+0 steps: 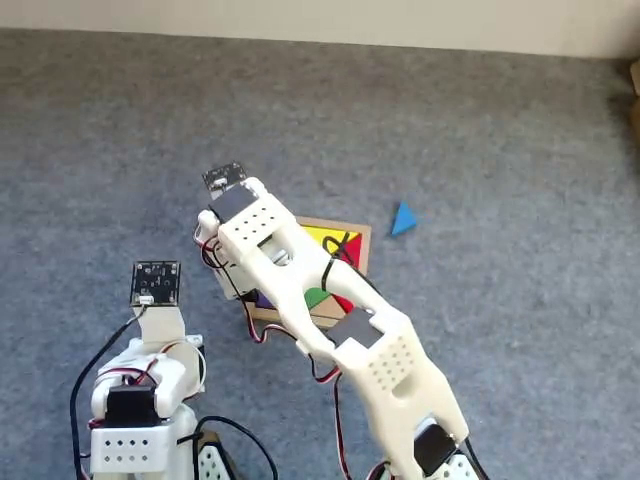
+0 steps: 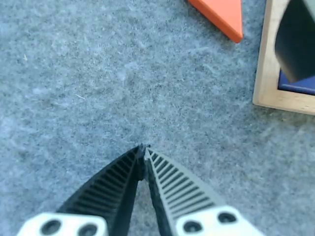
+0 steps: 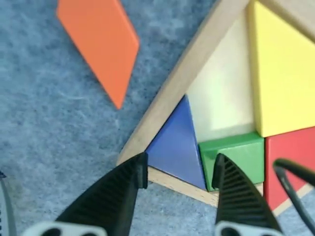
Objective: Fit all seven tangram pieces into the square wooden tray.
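Nearest, the left jaws are pressed shut, their ribbed tips meeting low over the grey felt of the bench point(image 2: 74, 73). In the high view the left arm point(image 1: 140, 400) sits at about 8 o'clock of the square wooden tray point(image 1: 357, 238), well apart from it.

Next out, the right jaws are spread apart above one corner of the tray. One tip hangs over the felt just outside the rim and the other above the green piece point(image 3: 236, 150). The dark blue triangle point(image 3: 177, 142) lies in that corner, in the gap between the tips. In the high view the right arm point(image 1: 390, 370) runs from about 5 o'clock of the tray to about 10 o'clock, crossing over it and covering much of it.

Inside the tray, the dark blue triangle touches the green piece. The green piece touches the red piece point(image 3: 290, 152), and the yellow piece point(image 3: 283, 64) lies against the red one. A patch of bare tray floor point(image 3: 221, 93) shows between the dark blue triangle, the yellow piece and the rim.

Outside the rim, near that same corner, the orange parallelogram point(image 3: 98, 46) lies flat on the felt, apart from the tray. Farthest off, the bright blue triangle point(image 1: 402, 219) lies on the bench at about 2 o'clock of the tray, near it but not touching.
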